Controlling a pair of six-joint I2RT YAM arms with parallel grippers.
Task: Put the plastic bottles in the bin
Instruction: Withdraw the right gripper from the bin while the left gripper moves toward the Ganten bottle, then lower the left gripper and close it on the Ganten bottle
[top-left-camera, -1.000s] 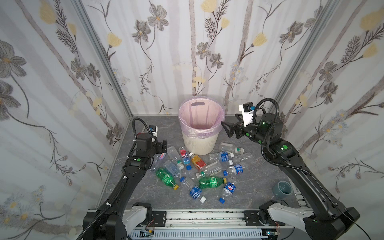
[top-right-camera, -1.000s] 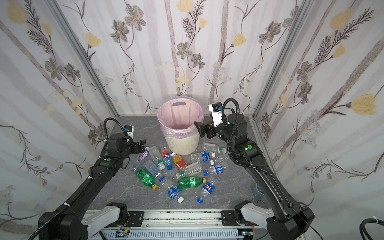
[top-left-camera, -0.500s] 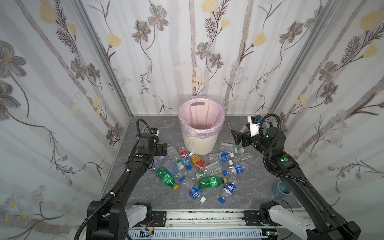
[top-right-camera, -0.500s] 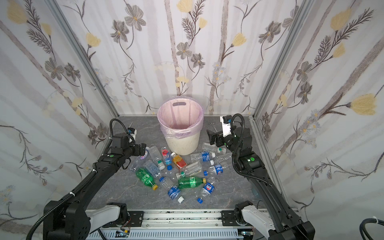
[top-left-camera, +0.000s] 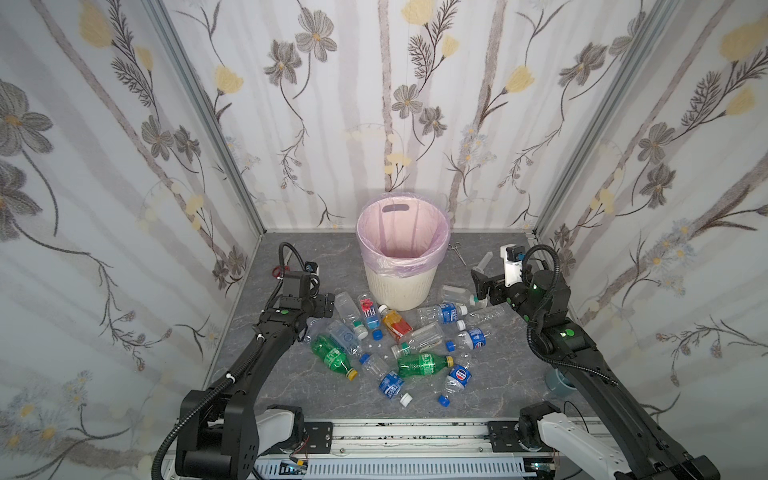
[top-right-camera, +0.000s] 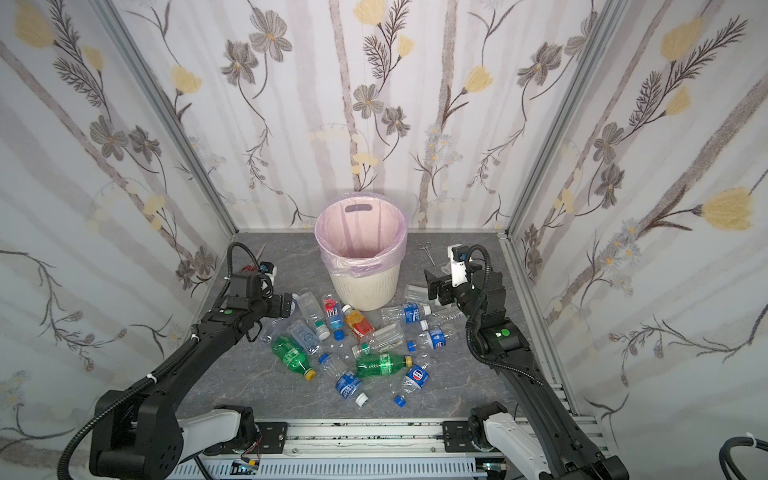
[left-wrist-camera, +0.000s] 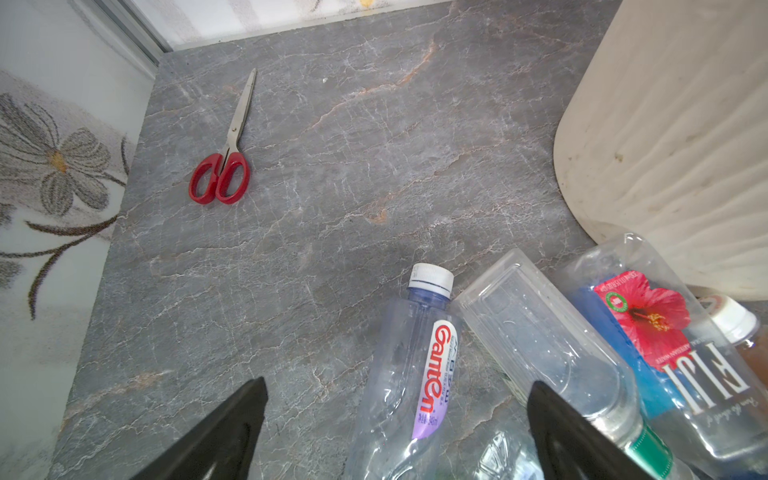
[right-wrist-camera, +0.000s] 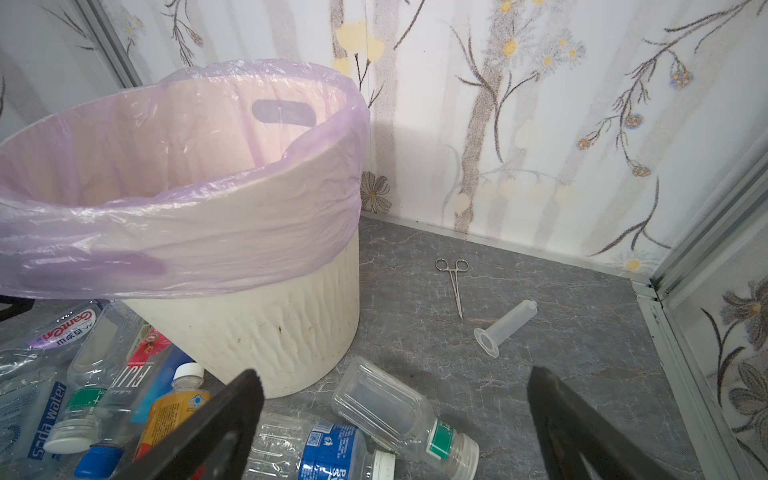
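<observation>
Green bottle lies crosswise — cap pointing right.

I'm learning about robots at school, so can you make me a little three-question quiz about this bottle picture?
1. True or false: the right claw is holding a bottle.
2. What colour are the handles of the scissors? A) red B) green C) blue
3. How many green bottles can you count?

Key: 1. False, it is open and empty. 2. A. 3. Two.
</observation>
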